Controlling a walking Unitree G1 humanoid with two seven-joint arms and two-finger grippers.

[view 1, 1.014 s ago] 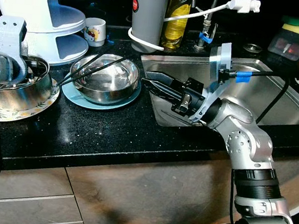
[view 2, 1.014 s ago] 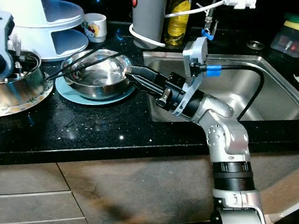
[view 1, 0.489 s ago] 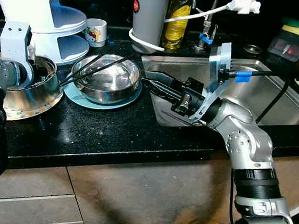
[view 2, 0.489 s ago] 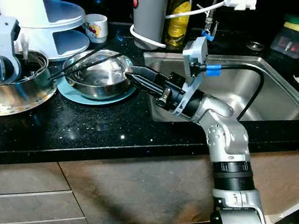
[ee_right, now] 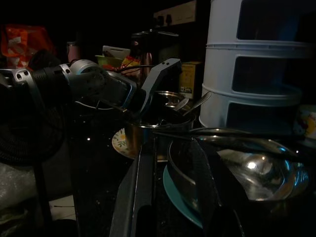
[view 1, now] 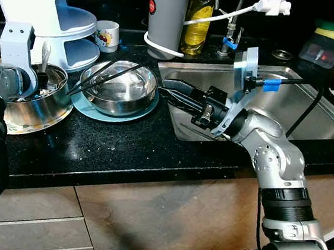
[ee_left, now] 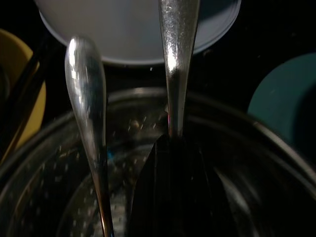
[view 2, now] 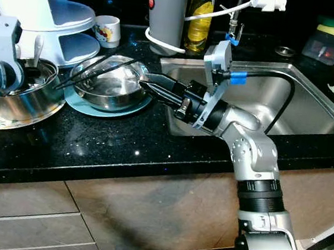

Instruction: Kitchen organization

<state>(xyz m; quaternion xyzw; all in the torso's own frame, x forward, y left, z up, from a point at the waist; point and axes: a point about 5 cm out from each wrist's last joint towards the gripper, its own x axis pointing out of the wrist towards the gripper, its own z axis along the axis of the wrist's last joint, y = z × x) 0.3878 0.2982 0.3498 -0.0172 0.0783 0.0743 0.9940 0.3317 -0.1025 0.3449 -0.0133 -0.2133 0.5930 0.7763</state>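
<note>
two shiny steel spoon handles (ee_left: 88,123) in steel pot (view 1: 44,97), left claw (ee_left: 170,163) pinching one, right claw (view 1: 169,93) narrowly parted

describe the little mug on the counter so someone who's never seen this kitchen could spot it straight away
Start at the tall white tiered rack at the back left of the black counter. Just to its right, behind the steel bowl on the teal plate, stands the mug. It is the one small white cup with a colourful printed picture on its side, while the bowl in front is bare metal.

Glossy speckled black stone counter (view 1: 123,144), shiny steel bowl (view 1: 118,88), brushed steel sink (view 1: 300,109)
</note>
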